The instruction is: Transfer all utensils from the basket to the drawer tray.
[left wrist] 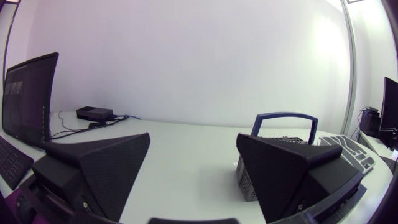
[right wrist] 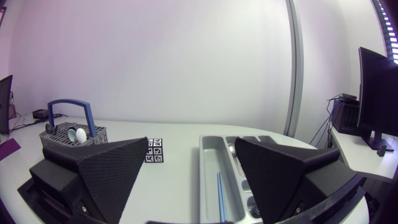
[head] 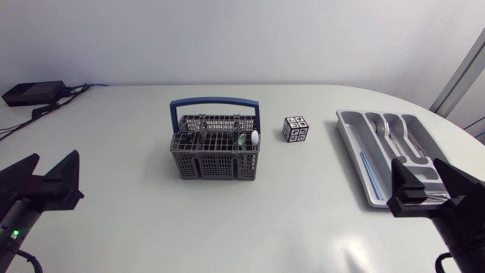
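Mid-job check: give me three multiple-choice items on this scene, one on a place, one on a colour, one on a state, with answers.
1. Where does the marker cube stand?
A) between the basket and the tray
B) inside the basket
C) left of the basket

2. What colour is the basket's handle?
A) red
B) yellow
C) blue

3. How are the left gripper and right gripper?
A) left shut on a spoon
B) both open, empty
C) right shut on the handle

Answers: 1 A, the head view shows it in that gap; 2 C, the arch is plainly blue; 3 B, each wrist view shows a wide gap, nothing held.
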Robot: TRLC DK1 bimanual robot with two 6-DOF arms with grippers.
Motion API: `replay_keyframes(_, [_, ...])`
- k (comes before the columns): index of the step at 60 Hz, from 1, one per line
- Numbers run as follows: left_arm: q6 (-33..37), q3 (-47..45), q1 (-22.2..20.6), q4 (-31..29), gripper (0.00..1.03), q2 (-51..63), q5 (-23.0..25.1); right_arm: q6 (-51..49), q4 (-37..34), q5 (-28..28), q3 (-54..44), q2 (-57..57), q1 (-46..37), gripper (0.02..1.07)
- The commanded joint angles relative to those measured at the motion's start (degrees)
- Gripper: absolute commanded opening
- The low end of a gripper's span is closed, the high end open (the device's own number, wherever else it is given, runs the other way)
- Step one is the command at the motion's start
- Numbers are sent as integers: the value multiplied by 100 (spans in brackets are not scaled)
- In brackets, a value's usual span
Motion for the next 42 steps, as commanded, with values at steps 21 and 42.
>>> replay_keyframes(21, [-367,1556,-484,-745,96,1970,-273,76,166,208,750,1334,214,102])
replay_keyframes(42, [1584,2962,-1820,-1817,96,4326,-1468,172,-36,823,1401,2477,891,102])
